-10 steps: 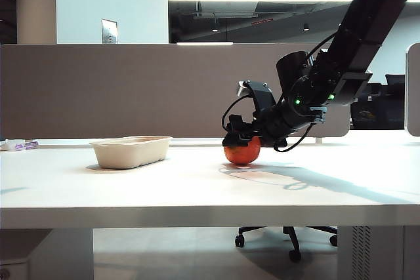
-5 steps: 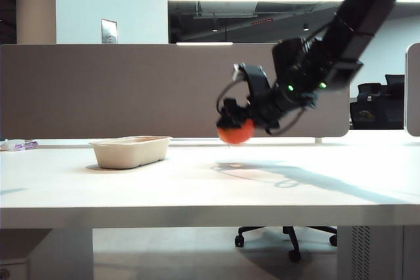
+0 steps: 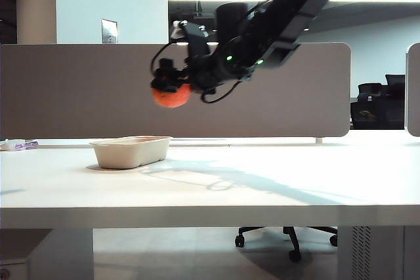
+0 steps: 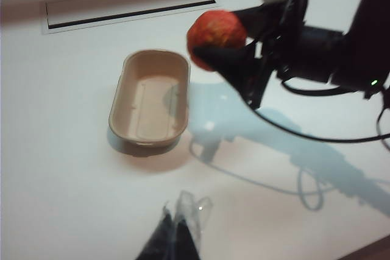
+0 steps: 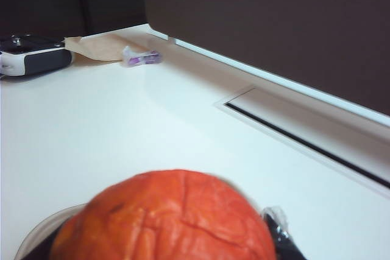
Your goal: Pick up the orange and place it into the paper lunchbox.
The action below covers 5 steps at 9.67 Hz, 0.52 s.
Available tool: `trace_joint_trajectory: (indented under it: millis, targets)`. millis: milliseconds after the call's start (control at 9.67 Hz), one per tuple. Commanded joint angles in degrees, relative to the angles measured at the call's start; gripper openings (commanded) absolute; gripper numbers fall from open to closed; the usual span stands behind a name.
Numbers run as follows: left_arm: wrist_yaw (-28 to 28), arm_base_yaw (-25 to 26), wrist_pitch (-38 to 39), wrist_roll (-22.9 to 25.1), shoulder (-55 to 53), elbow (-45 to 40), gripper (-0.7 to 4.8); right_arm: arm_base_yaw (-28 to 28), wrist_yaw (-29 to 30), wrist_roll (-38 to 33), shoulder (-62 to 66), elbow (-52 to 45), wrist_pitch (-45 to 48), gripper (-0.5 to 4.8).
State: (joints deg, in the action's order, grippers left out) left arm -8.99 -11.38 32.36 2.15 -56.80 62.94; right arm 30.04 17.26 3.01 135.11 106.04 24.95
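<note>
Gripping orange, right claw above lunchbox; left claw prob. closed.

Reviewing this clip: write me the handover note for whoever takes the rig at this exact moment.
Right gripper: shut on the orange, held in the air, above and just to the right of the paper lunchbox in the exterior view.
Left gripper: jaws together, holding nothing, hovering above the table on the near side of the lunchbox.
Lunchbox: on the table, with nothing in it.
Done: orange picked up.
Left: bring it over the lunchbox, lower, release.
</note>
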Motion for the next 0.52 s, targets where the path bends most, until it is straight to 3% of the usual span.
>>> trace_joint_trajectory:
  millis: [103,310,414,517]
  targets:
    - [-0.28,0.04,-1.38,0.44,0.13,0.31,-0.07,3.87,-1.25,-0.02,8.90,13.27,-2.67,2.64]
    - [-0.28,0.04,-1.29,0.42,0.13,0.31,-0.07,4.94,-3.39,-0.17,16.76,19.78,-5.27,2.90]
    - [-0.26,0.04,-1.22,0.42,0.13,0.31,-0.07,5.03,-2.47,-0.17,16.85,19.78,-5.64,4.06]
    - [-0.26,0.04,-1.18,0.42,0.13,0.31,-0.07,5.05,-2.08,-0.20,16.85,19.78,-5.66,4.66]
